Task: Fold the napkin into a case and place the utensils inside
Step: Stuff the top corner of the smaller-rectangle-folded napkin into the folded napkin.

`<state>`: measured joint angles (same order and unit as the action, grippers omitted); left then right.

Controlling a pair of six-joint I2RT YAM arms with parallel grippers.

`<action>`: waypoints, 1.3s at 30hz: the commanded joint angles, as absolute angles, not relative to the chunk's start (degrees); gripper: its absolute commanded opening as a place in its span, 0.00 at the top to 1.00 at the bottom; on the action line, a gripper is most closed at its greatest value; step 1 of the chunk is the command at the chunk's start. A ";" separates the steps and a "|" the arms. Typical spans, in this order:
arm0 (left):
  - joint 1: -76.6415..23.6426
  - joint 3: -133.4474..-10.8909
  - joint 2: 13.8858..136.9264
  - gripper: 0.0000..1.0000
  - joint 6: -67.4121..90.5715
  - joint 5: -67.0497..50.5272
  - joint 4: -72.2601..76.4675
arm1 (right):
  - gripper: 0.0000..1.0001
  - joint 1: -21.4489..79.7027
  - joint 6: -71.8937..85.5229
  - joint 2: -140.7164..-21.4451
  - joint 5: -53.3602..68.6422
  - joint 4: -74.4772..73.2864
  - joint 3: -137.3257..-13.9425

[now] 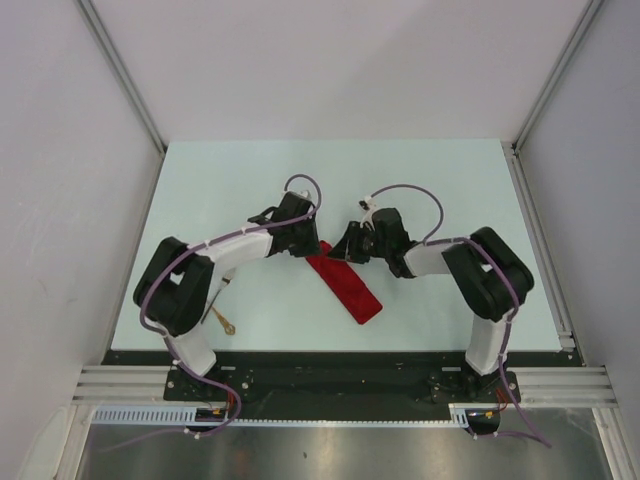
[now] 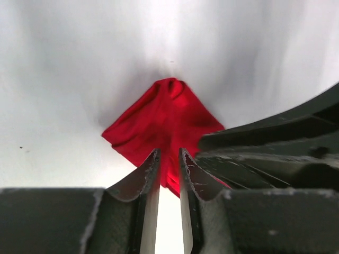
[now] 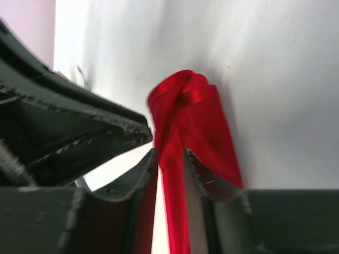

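The red napkin [image 1: 352, 290] lies on the table as a long narrow strip, running from between the two grippers toward the near right. My left gripper [image 1: 312, 243] is at its far end, and in the left wrist view its jaws [image 2: 169, 153] are slightly apart over the napkin [image 2: 159, 116]. My right gripper [image 1: 347, 248] faces it from the right. Its fingers [image 3: 170, 153] straddle a raised fold of the napkin [image 3: 198, 121], with a sliver of table showing beside the cloth. One gold utensil [image 1: 222, 320] lies near the left arm's base.
The pale table [image 1: 440, 180] is bounded by a black strip [image 1: 330, 357] at the near edge and a metal rail [image 1: 540, 250] on the right. White walls enclose the left, right and back. The two gripper heads stand very close together.
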<state>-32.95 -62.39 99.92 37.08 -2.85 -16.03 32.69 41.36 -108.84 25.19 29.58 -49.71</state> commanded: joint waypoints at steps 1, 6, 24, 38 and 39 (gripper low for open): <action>-32.61 -62.31 94.84 0.75 37.62 -5.18 -13.18 | 0.67 31.38 36.13 -100.47 25.14 21.20 -48.43; -32.70 -62.66 97.55 0.82 38.58 -8.61 -12.30 | 0.67 31.81 36.74 -94.93 24.96 20.39 -42.91; -31.46 -65.39 103.56 0.89 37.09 -9.49 -14.58 | 0.74 37.44 32.35 -77.52 16.35 13.47 -28.21; -31.20 -64.60 108.98 0.83 36.74 -12.74 -12.14 | 0.70 40.43 32.70 -84.02 13.80 19.25 -25.49; -31.20 -64.95 108.98 0.84 36.48 -13.09 -11.61 | 0.70 40.52 32.52 -84.02 13.62 18.99 -25.58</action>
<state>-31.55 -63.55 106.98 38.13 -11.29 -13.37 39.18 33.61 -83.40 15.88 17.69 -26.37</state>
